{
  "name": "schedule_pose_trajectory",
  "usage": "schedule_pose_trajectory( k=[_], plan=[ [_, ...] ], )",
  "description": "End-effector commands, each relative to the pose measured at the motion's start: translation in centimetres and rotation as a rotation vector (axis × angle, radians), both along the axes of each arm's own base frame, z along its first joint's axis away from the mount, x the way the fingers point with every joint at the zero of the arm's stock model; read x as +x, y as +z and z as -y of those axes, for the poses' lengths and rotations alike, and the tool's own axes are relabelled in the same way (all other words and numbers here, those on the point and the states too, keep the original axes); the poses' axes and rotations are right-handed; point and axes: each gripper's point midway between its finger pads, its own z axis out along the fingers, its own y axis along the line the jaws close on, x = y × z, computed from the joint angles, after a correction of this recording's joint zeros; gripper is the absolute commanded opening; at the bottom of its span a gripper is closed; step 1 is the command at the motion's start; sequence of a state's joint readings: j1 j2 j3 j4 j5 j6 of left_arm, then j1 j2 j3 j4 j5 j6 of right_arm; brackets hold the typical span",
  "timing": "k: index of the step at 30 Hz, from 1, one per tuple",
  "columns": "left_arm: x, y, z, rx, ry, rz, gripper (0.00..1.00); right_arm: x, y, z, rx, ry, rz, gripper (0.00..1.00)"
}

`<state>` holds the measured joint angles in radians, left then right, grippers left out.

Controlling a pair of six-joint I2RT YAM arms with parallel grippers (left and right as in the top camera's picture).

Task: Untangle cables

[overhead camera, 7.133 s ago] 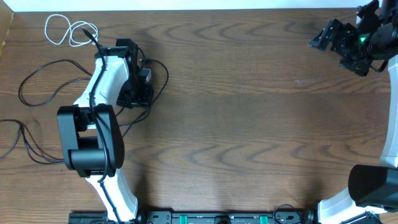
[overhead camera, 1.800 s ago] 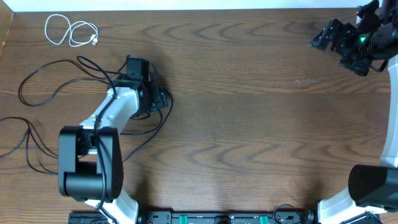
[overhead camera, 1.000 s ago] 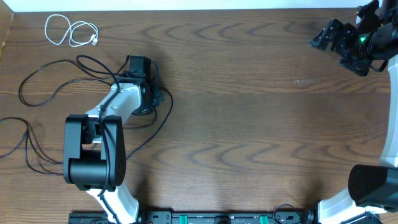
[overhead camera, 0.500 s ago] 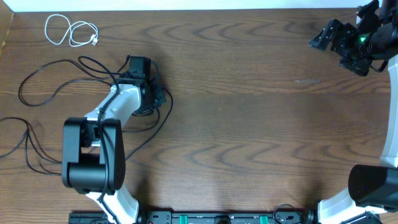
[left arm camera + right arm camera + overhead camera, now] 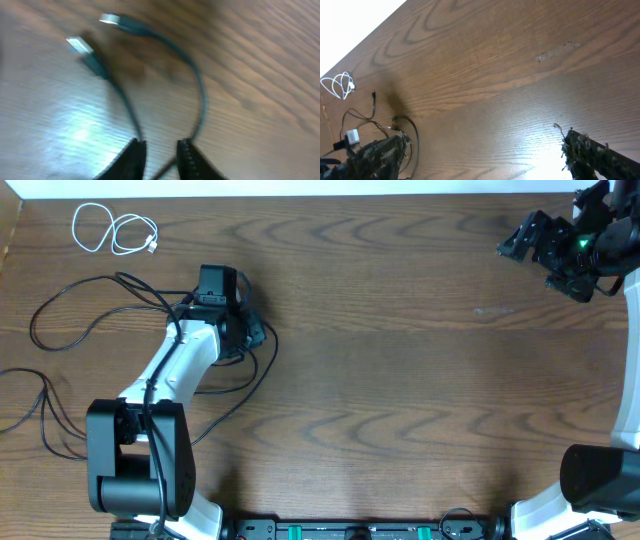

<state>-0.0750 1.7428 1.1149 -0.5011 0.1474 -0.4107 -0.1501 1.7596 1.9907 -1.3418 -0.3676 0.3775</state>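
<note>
LEFT ARM WORKS THE TANGLE: The left gripper (image 5: 161,157) is down close to the wooden table (image 5: 400,380), its jaws parted only a crack. A black cable (image 5: 200,95) runs in at the fingertips and a thin strand crosses the gap, though whether anything is pinched cannot be told. Straight ahead of that gripper, two runs of cable lie side by side and arch away to two metal plugs (image 5: 80,45), so the long axis points out from the fingers. The other black cables (image 5: 62,295) sprawl in loose loops to the left gripper's left, with crossing strands just beside it. The white cable (image 5: 130,235) sits coiled well apart, beyond those loops. The right gripper (image 5: 485,139), jaws spread wide and empty, is raised far to the left gripper's right, leaving the left arm plainly the nearer for any next pull.
</note>
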Motion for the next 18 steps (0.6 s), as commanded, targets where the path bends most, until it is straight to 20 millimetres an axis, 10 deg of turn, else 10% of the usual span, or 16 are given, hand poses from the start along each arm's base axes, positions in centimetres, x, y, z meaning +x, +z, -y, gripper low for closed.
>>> schedule_pose_trajectory(
  k=[1, 18],
  plan=[
    [-0.9, -0.9, -3.4, 0.192, 0.047, -0.037, 0.36, -0.1, 0.9, -0.4, -0.005, 0.020, 0.028, 0.99],
    [-5.4, -2.2, -0.6, 0.092, -0.249, -0.205, 0.62, 0.0, 1.0, -0.4, -0.005, 0.020, 0.032, 0.99]
  ],
)
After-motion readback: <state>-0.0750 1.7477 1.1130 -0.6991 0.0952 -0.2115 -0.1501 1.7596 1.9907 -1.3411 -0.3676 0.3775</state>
